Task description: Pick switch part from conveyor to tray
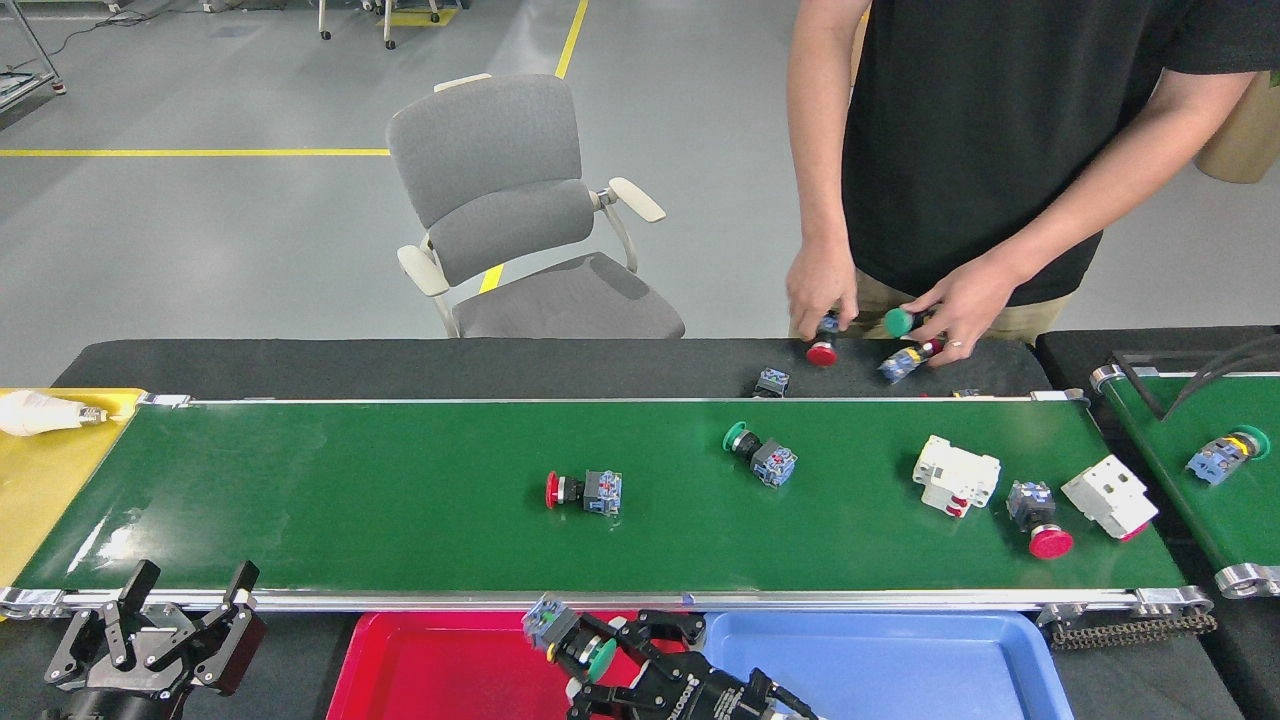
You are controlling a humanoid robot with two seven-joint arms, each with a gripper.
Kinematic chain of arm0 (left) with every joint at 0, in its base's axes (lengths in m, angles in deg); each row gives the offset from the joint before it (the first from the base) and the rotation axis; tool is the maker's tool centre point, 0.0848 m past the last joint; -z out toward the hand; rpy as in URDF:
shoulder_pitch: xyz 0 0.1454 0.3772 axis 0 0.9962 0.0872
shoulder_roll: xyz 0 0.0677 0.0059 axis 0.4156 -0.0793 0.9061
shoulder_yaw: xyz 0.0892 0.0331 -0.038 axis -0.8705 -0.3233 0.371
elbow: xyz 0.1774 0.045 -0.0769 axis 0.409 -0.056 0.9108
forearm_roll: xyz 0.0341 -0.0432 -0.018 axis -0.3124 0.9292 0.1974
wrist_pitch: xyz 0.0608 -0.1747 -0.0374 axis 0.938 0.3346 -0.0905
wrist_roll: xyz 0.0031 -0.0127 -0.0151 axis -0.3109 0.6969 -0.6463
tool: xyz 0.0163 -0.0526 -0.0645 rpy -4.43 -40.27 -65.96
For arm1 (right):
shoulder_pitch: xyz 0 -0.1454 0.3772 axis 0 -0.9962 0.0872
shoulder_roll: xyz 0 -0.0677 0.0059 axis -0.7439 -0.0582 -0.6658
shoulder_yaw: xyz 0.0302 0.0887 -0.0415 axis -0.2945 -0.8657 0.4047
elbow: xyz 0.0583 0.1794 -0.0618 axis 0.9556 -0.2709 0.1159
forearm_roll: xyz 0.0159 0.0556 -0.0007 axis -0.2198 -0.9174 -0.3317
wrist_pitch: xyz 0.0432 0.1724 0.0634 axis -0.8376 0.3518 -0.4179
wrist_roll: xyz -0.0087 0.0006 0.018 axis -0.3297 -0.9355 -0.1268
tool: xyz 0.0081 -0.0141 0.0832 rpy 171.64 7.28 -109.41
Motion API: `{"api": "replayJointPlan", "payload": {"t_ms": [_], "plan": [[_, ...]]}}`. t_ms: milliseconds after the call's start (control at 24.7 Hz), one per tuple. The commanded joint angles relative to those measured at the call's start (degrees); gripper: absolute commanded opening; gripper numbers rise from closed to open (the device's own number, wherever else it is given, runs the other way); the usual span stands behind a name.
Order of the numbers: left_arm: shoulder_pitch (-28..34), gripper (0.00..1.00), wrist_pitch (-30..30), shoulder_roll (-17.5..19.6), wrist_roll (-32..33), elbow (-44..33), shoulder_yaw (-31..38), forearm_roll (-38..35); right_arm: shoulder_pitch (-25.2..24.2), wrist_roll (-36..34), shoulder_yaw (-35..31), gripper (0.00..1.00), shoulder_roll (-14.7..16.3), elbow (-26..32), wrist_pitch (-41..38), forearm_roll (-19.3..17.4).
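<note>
My right gripper (615, 652) is at the bottom centre, open by a switch part (562, 634) that has a green button and a blue-grey body. It holds the part above the right end of the red tray (440, 668), just below the conveyor's (350, 500) near rail. Three more switch parts lie on the conveyor: a red-button one (585, 491), a green-button one (760, 456) and a red mushroom-head one (1034, 517). At the bottom left, off the belt, my left gripper (182, 612) stands open and empty.
A blue tray (900, 668) sits right of the red one. Two white breakers (955, 474) (1108, 497) lie on the belt's right end. A person's hands (822, 288) hold switch parts over the black table behind. A yellow tray (40, 480) with a bulb lies left; a second belt (1190, 420) is at the right.
</note>
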Motion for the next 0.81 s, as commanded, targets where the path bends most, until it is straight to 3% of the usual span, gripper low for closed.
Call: {"api": "replayJointPlan", "payload": {"t_ms": [0, 122, 243, 324, 446, 567, 770], "plan": [[-0.4, 1.00, -0.5, 0.7, -0.4, -0.9, -1.0, -0.1, 0.6, -0.1, -0.4, 1.00, -0.5, 1.0, -2.0, -0.4], [-2.2, 1.00, -0.3, 0.8, -0.3, -0.9, -7.2, -0.4, -0.1, -0.4, -7.8, 1.00, -0.9, 1.8, 1.5, -1.1], [-5.0, 1.00, 0.9, 1.2, 1.4, -0.9, -10.4, -1.3, -4.8, -0.7, -17.9, 1.00, -4.1, 3.7, 13.2, -1.1], [-6.3, 1.00, 2.4, 0.5, 4.1, -0.9, -10.8, -3.9, -7.2, -2.7, -20.8, 1.00, -4.3, 4.8, 21.7, -0.9], [-7.8, 1.00, 5.7, -1.5, 4.8, -0.2, -14.3, -7.6, -10.3, -6.0, -21.6, 1.00, -2.1, 4.9, 32.9, -0.4], [-8.4, 1.00, 7.9, -2.1, 5.1, 0.8, -17.6, -7.9, -9.9, -5.9, -21.5, 1.00, -0.6, 4.8, 35.4, -0.3], [-10.6, 1.00, 9.7, -3.5, 6.8, 5.0, -20.9, -7.9, -6.7, -5.6, -21.0, 1.00, -1.2, 1.9, 40.9, 2.8]]}}
